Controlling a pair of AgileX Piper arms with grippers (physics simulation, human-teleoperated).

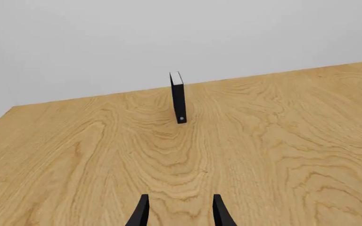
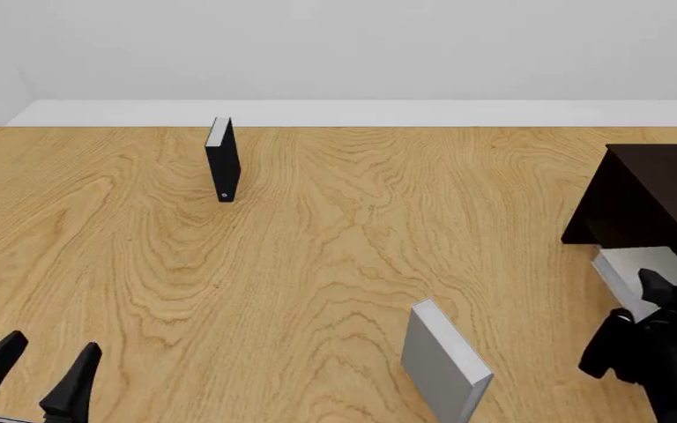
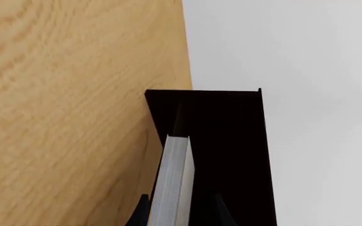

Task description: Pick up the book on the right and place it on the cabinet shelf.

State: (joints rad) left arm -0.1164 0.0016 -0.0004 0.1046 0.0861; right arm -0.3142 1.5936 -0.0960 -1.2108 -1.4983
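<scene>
Front view: right gripper [image 2: 656, 304] at the table's near right edge, just before the dark cabinet [image 2: 650, 198]. A light grey book [image 2: 644, 269] lies between its fingers, reaching toward the cabinet shelf [image 2: 633, 248] opening under the cabinet top; whether it already rests on the shelf, cannot tell. A second grey book [image 2: 444, 357] stands tilted on the wooden table [image 2: 315, 264], just left of the right arm, apart from it. A black book [image 2: 222, 160] stands upright far back on the left, well apart from everything. Left gripper [image 2: 35, 374] low at near left, fingers spread, nothing between them.

Left wrist view: left gripper [image 1: 179, 212] parted over bare table [image 1: 74, 155]; black book [image 1: 178, 98] upright straight ahead, far off. Grey sliver at the frame's edge, too little to identify.

Right wrist view: right gripper [image 3: 179, 209] clamped on the book [image 3: 173, 183], pale edge facing the camera. Book points into the cabinet [image 3: 231, 155]; dark recess directly ahead, nothing between.
</scene>
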